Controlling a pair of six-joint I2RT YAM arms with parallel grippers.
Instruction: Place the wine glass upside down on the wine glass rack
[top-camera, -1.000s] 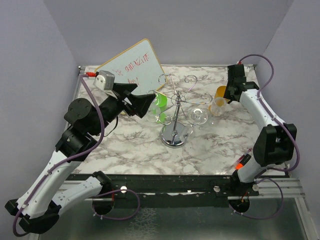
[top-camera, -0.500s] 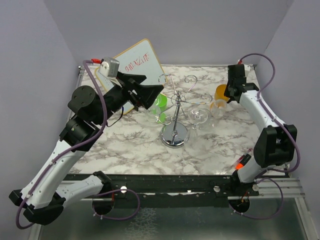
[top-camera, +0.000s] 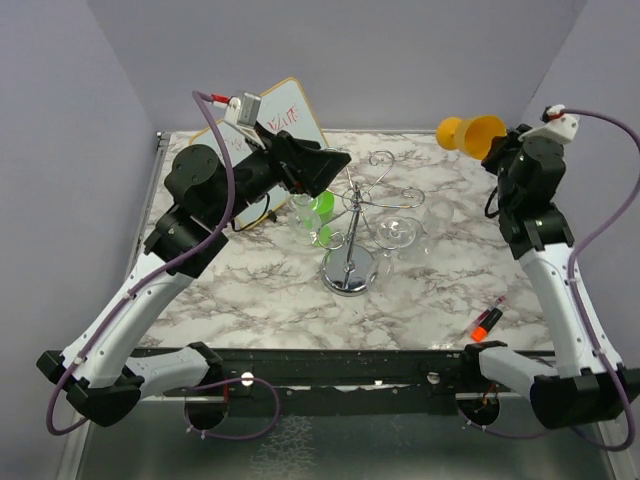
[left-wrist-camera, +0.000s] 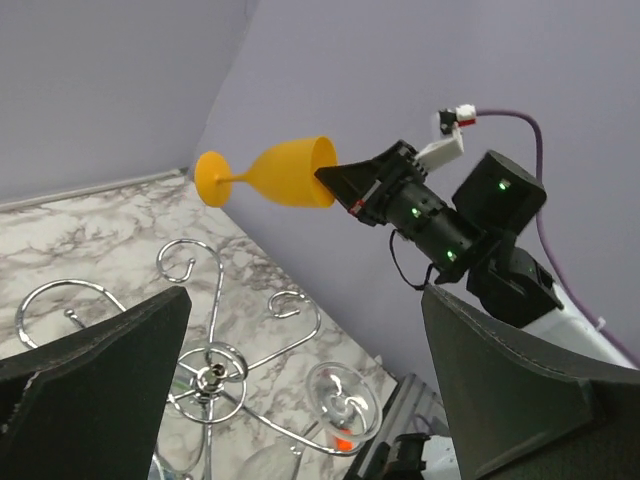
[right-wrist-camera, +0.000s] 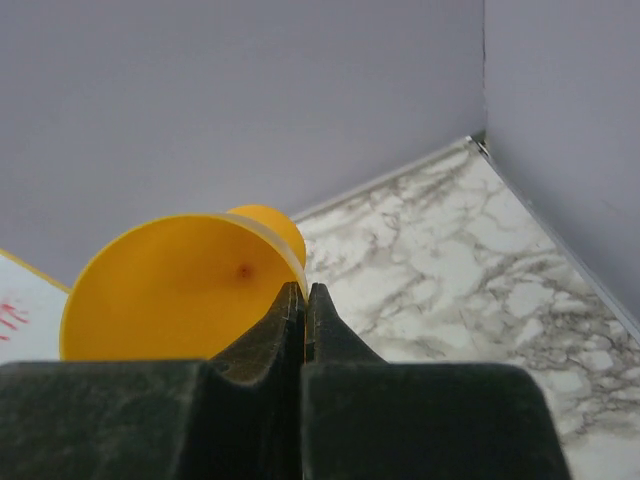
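Observation:
My right gripper (top-camera: 497, 148) is shut on the rim of an orange wine glass (top-camera: 468, 133) and holds it on its side in the air over the table's far right, foot pointing left. The right wrist view shows the pinched rim and bowl (right-wrist-camera: 170, 290) at my right gripper (right-wrist-camera: 305, 300). The chrome wine glass rack (top-camera: 350, 270) stands mid-table. A clear glass (top-camera: 397, 232) and a green glass (top-camera: 319, 206) hang on it. My left gripper (top-camera: 322, 170) is open and empty, raised over the rack's left side. Its camera sees the rack (left-wrist-camera: 210, 378) and the orange glass (left-wrist-camera: 280, 175).
A whiteboard (top-camera: 288, 118) with red writing leans at the back left. An orange marker (top-camera: 486, 322) lies near the front right edge. Purple walls close in the back and sides. The right arm (left-wrist-camera: 470, 225) shows in the left wrist view.
My right gripper has lifted the orange glass off the table, up and to the right, tipping it sideways. My left arm has risen and moved right toward the rack.

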